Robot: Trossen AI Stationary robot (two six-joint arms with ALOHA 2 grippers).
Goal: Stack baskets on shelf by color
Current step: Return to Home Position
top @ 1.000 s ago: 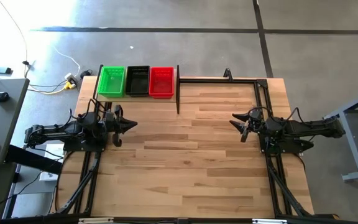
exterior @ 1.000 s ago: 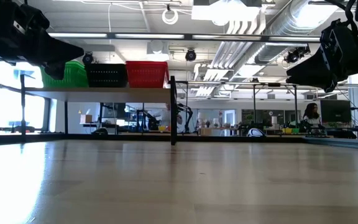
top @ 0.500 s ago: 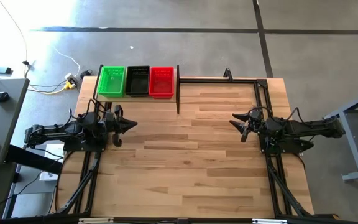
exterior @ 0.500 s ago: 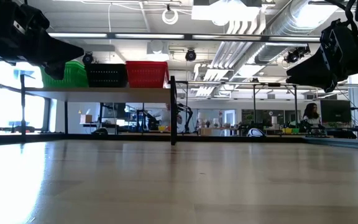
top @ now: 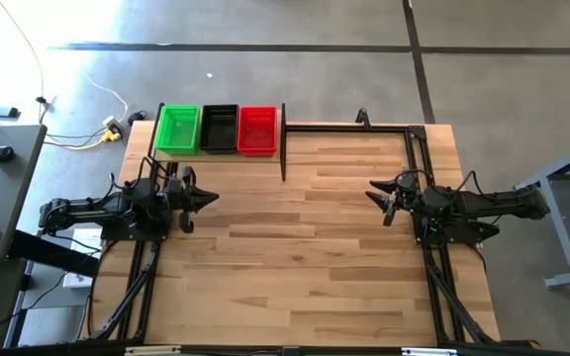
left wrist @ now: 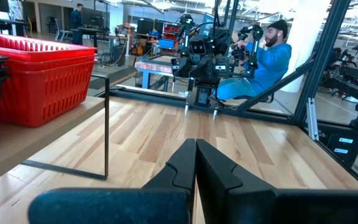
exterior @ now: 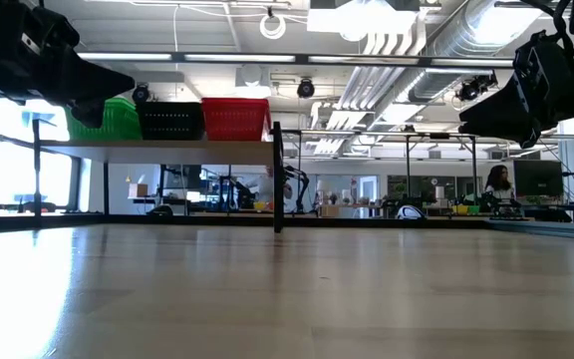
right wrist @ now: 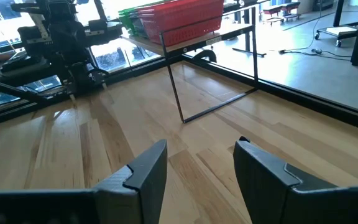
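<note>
On the raised light-wood shelf [top: 285,143] at the table's far left stand green baskets [top: 177,129], black baskets [top: 219,129] and red baskets [top: 257,130], side by side, resting on their bottoms. In the low view they show as green [exterior: 118,116], black [exterior: 170,121] and red [exterior: 235,118] blocks on the plank. My left gripper [top: 212,197] hovers shut at the table's left side, near of the shelf. My right gripper [top: 373,194] hovers open at the table's right side, nothing between its fingers [right wrist: 148,165].
Thin black frame posts [top: 284,163] stand at the shelf's right end, and a black rail [top: 349,126] runs along the far edge. The wide wooden tabletop [top: 295,267] lies between the arms. A person [left wrist: 266,56] sits beyond the table's right side.
</note>
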